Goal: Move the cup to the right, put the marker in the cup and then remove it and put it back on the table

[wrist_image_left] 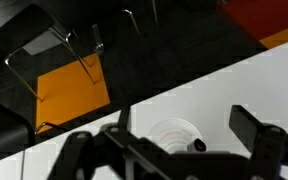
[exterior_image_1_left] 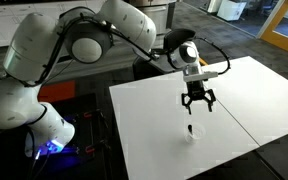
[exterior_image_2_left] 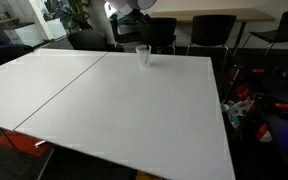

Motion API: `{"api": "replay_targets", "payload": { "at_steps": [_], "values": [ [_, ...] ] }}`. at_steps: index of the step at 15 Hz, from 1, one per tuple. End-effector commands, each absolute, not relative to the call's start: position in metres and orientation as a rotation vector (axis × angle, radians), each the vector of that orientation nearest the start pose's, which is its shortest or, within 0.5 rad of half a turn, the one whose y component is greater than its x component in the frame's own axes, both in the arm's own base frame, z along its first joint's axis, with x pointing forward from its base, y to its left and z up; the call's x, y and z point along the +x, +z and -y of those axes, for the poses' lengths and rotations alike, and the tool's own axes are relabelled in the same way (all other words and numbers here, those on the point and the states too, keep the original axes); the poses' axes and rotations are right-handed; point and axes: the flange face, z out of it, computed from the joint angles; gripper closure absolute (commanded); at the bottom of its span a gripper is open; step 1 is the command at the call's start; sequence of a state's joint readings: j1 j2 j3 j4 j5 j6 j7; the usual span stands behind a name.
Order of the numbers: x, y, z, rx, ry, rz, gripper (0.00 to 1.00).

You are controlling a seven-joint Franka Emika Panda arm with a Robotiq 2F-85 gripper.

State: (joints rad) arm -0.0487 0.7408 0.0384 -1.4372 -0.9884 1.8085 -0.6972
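So the claw [exterior_image_1_left: 197, 106] is spread wide with nothing in it, hanging in the air over the desk [exterior_image_1_left: 154, 135]. In that exterior view both of its dark fingers point down, and there's a clear gap of air between them and the cup [exterior_image_1_left: 191, 134] underneath.

The cup is really hard to spot against the white top, just a faint see-through outline. A short dark stick shows at it, which I take to be the marker [exterior_image_1_left: 191, 128]. It looks like it's standing in the cup, but it's tiny, so I can't swear to it.

The wrist view looks down. The cup [wrist_image_left: 174, 133] shows as a round rim between the claw's [wrist_image_left: 169, 158] two fingers, sitting near the desk's [wrist_image_left: 254, 85] edge, with a small dark bit [wrist_image_left: 199, 146] at its rim. That's probably the marker again. Past the edge there's dark floor, an orange patch [wrist_image_left: 69, 95] and a chair with thin metal legs [wrist_image_left: 54, 50].

From the opposite side, the cup [exterior_image_2_left: 142, 53] stands upright close to the far edge of the desk [exterior_image_2_left: 134, 115], just to the right of where the thin dark seam [exterior_image_2_left: 64, 92] runs out. I can't make out the marker from there. A row of dark chairs [exterior_image_2_left: 199, 30] stands behind it.

The white arm [exterior_image_1_left: 44, 60] arches in from the side, with a blue glow [exterior_image_1_left: 52, 148] down by its base.
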Motion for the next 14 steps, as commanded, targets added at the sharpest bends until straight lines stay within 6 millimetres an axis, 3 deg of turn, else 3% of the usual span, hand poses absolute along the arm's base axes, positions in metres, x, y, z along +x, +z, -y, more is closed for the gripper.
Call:
{"api": "replay_targets", "payload": {
  "at_steps": [1,6,14],
  "values": [
    [0.674,0.307,0.099,2.185,-0.68,-1.16,0.0],
    [0.661,0.345,0.133,2.506,-0.573,-1.001,0.0],
    [0.659,0.346,0.184,2.954,-0.455,-0.629,0.0]
  ]
}}
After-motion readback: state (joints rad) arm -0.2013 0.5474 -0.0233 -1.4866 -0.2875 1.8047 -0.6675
